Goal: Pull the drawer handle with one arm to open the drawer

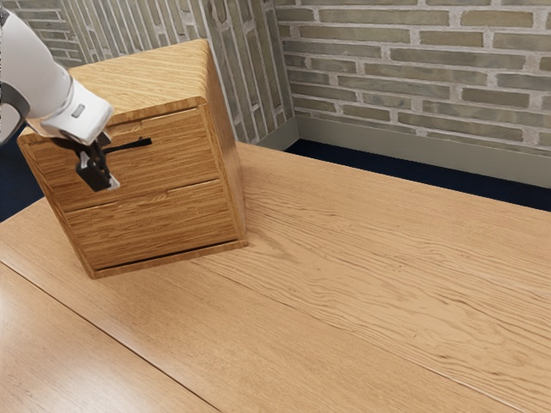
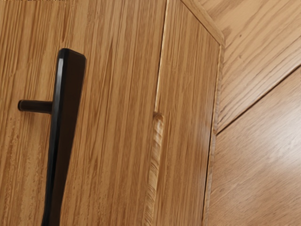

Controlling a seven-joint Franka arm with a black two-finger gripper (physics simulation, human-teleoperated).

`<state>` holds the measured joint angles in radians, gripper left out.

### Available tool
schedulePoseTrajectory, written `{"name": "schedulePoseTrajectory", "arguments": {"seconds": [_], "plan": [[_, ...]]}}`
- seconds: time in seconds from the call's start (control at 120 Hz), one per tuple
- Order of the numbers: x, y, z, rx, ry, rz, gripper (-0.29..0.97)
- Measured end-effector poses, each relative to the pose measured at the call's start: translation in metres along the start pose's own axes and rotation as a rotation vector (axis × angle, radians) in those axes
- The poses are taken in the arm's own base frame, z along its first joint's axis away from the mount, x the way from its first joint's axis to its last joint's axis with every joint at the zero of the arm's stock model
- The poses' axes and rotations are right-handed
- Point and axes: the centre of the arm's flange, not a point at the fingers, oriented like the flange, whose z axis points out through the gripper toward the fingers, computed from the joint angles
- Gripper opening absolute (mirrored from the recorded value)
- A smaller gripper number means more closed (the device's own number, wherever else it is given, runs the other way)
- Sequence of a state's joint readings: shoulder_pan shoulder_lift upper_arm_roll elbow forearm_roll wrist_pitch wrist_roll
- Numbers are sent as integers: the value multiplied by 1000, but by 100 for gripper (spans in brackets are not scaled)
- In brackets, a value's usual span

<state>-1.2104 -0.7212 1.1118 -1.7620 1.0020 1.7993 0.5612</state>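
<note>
A wooden cabinet [image 1: 164,77] with two drawers stands on the table at the exterior view's left. The upper drawer [image 1: 172,159] carries a slim black bar handle [image 1: 133,144], and its front sits about level with the cabinet's face. My black gripper [image 1: 96,175] hangs in front of that drawer at the handle's left end and hides that part of the bar. The wrist view looks straight at the drawer front from close by: the handle [image 2: 63,141] runs off toward my hand, and one mounting post [image 2: 35,106] shows.
The lower drawer [image 1: 155,224] has no handle that I can see; the seam between the drawers [image 2: 160,70] shows in the wrist view. The wooden table [image 1: 362,284] stretches wide to the exterior view's right. A brick wall [image 1: 413,60] stands behind.
</note>
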Motion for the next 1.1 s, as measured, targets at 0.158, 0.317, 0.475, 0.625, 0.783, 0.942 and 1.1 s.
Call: {"name": "schedulePoseTrajectory", "arguments": {"seconds": [0.158,0.317,0.475,0.625,0.783,0.942,1.1], "plan": [[4,1,5,-5,2,4,68],[12,6,8,-14,6,20,69],[28,19,4,-31,13,49,65],[64,51,-33,-49,16,108,46],[118,116,-88,-86,30,226,60],[109,115,-93,-122,7,209,65],[131,157,-151,-102,77,291,67]]}}
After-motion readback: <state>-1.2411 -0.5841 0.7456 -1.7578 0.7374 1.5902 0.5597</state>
